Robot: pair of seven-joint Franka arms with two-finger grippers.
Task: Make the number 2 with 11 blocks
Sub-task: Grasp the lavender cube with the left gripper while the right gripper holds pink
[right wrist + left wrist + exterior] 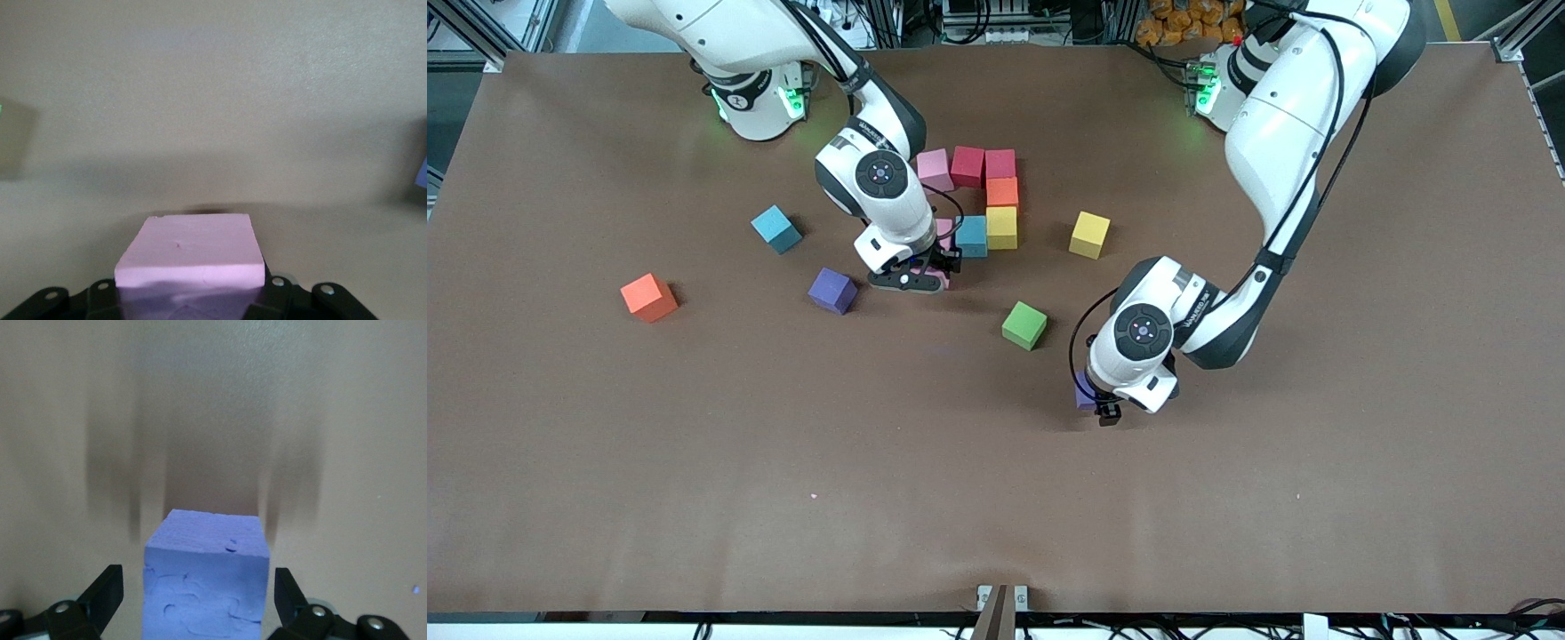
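Part of the number 2 lies mid-table: pink (935, 169), red (967, 165) and dark red (1000, 164) blocks in a row, then orange (1002, 191), yellow (1001, 227), light blue (971, 236) and a half-hidden pink one (944, 233). My right gripper (929, 274) is shut on a pink block (190, 257), low at the figure's edge nearer the camera. My left gripper (1104, 411) is open, its fingers (107, 593) on either side of a purple block (207, 587) that rests on the table (1084, 391).
Loose blocks lie around: teal (775, 228), orange (648, 297) and purple (832, 290) toward the right arm's end, green (1024, 325) nearer the camera than the figure, yellow (1089, 235) toward the left arm's end. The brown table (783, 498) stretches toward the camera.
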